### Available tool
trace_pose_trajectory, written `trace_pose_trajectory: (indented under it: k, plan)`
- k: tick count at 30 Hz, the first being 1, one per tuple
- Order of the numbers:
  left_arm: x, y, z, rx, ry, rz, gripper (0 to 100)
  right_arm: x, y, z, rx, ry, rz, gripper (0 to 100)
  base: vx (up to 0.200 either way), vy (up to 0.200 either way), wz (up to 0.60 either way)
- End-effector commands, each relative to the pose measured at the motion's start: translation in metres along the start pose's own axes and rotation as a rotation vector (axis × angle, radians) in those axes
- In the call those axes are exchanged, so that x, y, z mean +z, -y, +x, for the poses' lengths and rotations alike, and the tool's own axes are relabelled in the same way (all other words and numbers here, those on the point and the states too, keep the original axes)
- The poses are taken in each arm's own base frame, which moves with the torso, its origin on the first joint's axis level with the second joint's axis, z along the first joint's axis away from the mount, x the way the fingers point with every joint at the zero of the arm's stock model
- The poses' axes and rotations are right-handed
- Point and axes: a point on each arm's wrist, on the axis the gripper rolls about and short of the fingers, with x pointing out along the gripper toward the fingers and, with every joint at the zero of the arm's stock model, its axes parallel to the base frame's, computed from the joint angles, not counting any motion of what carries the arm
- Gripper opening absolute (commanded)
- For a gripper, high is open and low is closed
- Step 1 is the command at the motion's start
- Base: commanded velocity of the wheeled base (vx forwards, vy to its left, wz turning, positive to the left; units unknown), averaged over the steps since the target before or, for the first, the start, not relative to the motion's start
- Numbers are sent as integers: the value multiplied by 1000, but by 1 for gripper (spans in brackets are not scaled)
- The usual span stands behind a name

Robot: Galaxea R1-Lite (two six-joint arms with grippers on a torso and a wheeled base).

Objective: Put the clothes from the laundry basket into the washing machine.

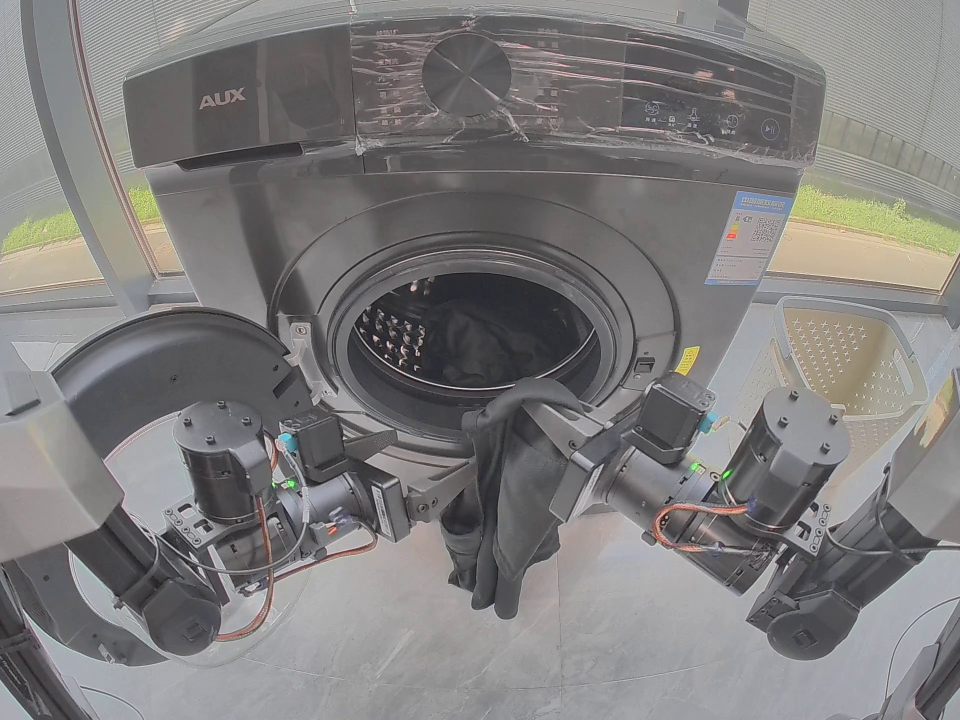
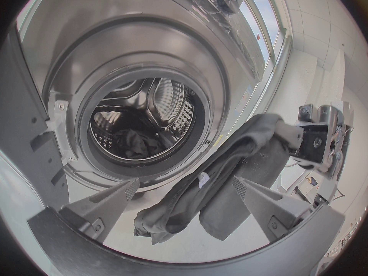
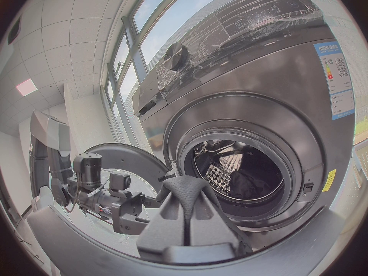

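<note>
1. The dark garment [image 1: 505, 492] is hanging in a long fold. Its top is draped over and pinched between the jaws of the right gripper [image 1: 550, 427], and most of it is dangling below them.
2. Those jaws are clamping the cloth near its upper fold, probably so the bulk is trailing behind as it goes in.
3. The left gripper [image 1: 425, 467] is sitting just beside the hanging cloth with its jaws spread wide, gripping nothing. I cannot tell whether their tips are touching the fabric. It looks placed to gather the loose tail.
4. The drum opening [image 1: 470, 342] of the washing machine [image 1: 500, 202] is gaping just beyond and slightly above both pairs of jaws, with dark clothing [image 1: 490, 337] lying inside.
5. The door [image 1: 160, 362] is standing swung open on the left jaws' outer side, keeping the approach free.
6. The laundry basket [image 1: 850, 352] is sitting well apart from the right jaws, on that arm's outer side.
</note>
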Motion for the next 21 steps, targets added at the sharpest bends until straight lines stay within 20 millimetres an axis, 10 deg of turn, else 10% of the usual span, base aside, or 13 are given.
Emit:
trace_pose_trajectory:
  k: [1,21]
  plan:
    - [-24,-12,6,30,-71,-9,100,5,0,-1,0,14,1,0,0,0,0]
    - [-73,-21,8,-73,-167,17,100,6,1,1,-3,21,0,0,0,0,0]
